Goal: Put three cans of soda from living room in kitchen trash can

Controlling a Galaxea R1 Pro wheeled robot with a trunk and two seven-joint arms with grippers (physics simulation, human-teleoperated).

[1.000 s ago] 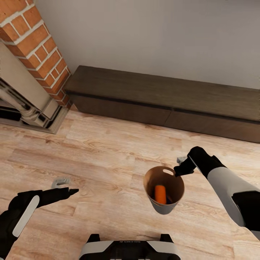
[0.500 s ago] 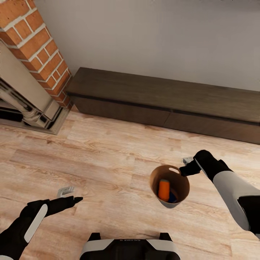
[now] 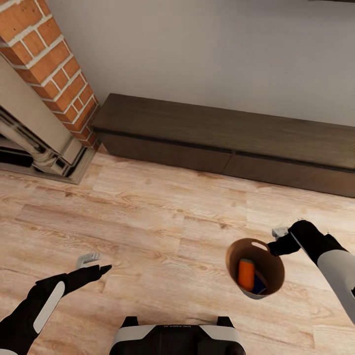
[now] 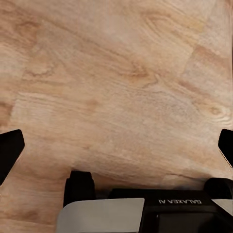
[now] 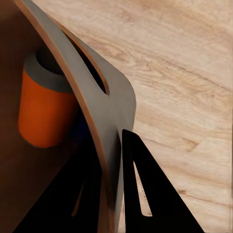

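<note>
The right gripper [image 3: 277, 245] pinches the rim of the pale grey tapered bin [image 3: 231, 256], held above light wood plank floor [image 3: 162, 222]. An orange can [image 3: 246, 274] stands upright inside, with a blue can [image 3: 259, 284] beside it. The left gripper [image 3: 93, 264] hangs open. A dark wooden low cabinet [image 3: 222, 138] and a brick fireplace [image 3: 44, 74] lie beyond.

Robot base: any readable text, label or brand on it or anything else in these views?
"GALAXEA AI": on the robot base in the left wrist view, shown upside down there.
A line of small print on the same base in the head view: too small and blurred to read.
Trash can, orange can, blue can, TV bench, fireplace: no text visible.
</note>
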